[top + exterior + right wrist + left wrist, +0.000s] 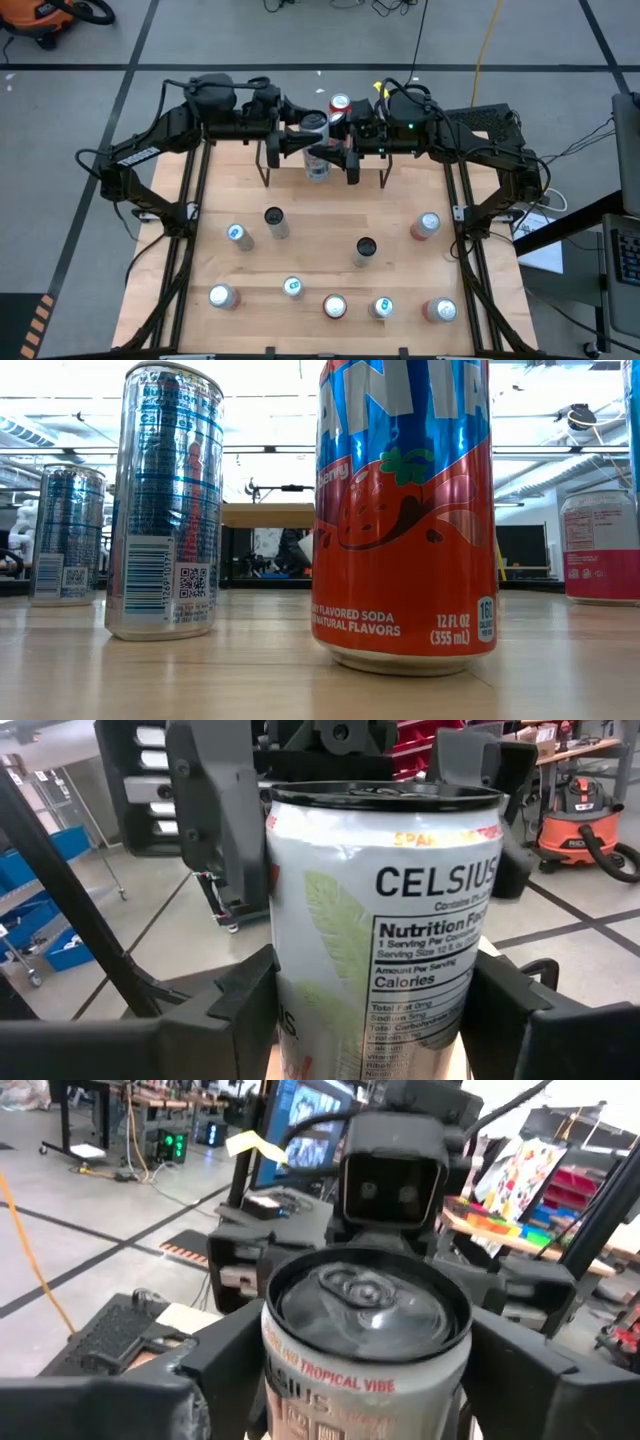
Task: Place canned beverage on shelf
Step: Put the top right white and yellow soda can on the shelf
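A white Celsius can point(400, 920) hangs upright between my two grippers at the far middle of the table, over the shelf, whose black legs point(264, 165) show below the arms. My right gripper point(375, 1020) is shut on the can from the table's right side. My left gripper point(365, 1370) faces it from the left, open, with one finger point(225, 1370) close on each side of the can's upper part point(365, 1350). The shelf's wooden top point(267, 515) shows far off in the low view. A red-topped can point(340, 104) stands just behind the grippers. My right gripper pinches the can's side wall point(290, 1000) between its two fingers, above the can's middle. The fingers reach in level from the table's right side. The can stands upright in the hold, lifted clear of the table. Whether my left gripper's fingers touch the can, I cannot tell.
Several other cans stand spread over the near half of the table, among them a black one point(275, 222), a red one point(335, 305) and a pink one point(425, 225). In the low view a silver-blue can point(165, 500) and a red Fanta can point(405, 510) stand close to the camera.
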`<state>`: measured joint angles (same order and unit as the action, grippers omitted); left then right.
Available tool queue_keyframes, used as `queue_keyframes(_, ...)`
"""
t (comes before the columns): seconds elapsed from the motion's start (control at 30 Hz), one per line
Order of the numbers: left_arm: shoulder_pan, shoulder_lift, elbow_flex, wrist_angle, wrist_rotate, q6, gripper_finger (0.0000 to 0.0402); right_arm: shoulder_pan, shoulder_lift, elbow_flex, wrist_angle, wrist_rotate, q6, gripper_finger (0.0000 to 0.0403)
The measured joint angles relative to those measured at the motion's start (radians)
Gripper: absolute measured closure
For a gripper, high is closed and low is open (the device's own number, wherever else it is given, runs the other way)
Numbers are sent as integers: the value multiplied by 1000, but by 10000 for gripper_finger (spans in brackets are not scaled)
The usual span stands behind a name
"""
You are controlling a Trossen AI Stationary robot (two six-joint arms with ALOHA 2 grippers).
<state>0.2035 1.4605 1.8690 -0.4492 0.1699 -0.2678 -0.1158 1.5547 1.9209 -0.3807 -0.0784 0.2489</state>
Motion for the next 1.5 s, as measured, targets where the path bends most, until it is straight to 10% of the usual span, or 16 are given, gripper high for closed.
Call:
queue_keyframes(0.37,0,0,0,-9,-3,19,142,0,0,0,-20,0,-1,187)
queue_keyframes(0.83,-1,0,-1,-9,14,45,144,-7,-22,2,-116,-28,70,68)
queue_keyframes(1.5,178,-29,-1,185,33,200,144,-89,-154,1,-447,-20,53,69)
